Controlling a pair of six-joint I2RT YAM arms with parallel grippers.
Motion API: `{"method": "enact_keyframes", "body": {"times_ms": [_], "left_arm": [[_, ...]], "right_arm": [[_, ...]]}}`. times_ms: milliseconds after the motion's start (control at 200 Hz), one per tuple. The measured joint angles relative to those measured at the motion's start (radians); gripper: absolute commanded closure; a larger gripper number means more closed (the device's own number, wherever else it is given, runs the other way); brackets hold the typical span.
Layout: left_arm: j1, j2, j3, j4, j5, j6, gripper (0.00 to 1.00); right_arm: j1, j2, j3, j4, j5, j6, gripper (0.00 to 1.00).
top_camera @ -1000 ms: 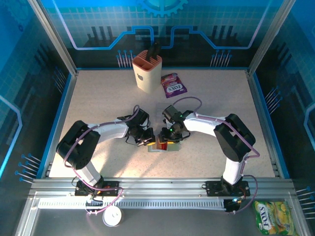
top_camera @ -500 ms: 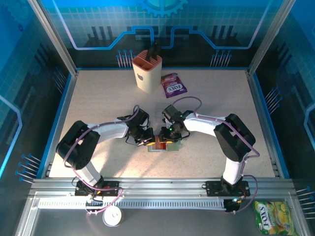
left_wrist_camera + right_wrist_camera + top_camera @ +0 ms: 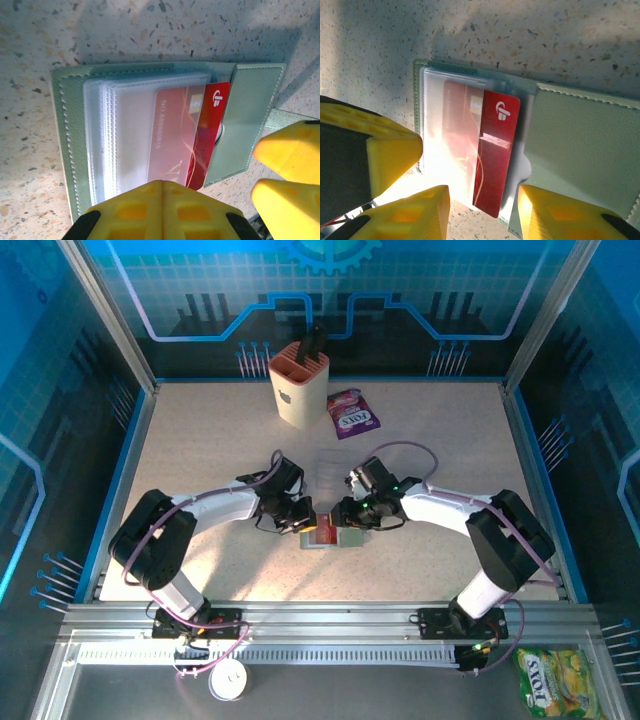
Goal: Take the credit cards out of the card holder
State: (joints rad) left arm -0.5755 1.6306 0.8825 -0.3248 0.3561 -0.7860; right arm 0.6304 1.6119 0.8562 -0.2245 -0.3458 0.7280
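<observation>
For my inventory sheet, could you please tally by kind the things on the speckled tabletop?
card holder: 1
red card showing in it: 1
beige slotted cup: 1
dark object standing in the cup: 1
purple candy packet: 1
Total: 5

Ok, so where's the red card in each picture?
Top external: red card near the picture's middle, lying on the card holder.
Left wrist: red card right of centre, sticking out of a clear sleeve.
Right wrist: red card in the middle, half out of the sleeve.
Shared landmark: the grey-green card holder under it.
</observation>
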Motion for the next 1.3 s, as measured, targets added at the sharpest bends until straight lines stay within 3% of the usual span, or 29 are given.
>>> {"method": "enact_keyframes", "body": {"times_ms": [300,1301], "left_arm": [[-0.021,0.018,0.002,-0.003,-0.005,0.001,0.93],[-0.021,0.047,0.006,-0.011,-0.019,0.003,0.94]], "right_arm": [[-0.030,0.017,-0.026,0.100,-0.084,0.025,0.70],[-0.054,0.145,-0.039,0.176,-0.184,0.059,0.74]]}}
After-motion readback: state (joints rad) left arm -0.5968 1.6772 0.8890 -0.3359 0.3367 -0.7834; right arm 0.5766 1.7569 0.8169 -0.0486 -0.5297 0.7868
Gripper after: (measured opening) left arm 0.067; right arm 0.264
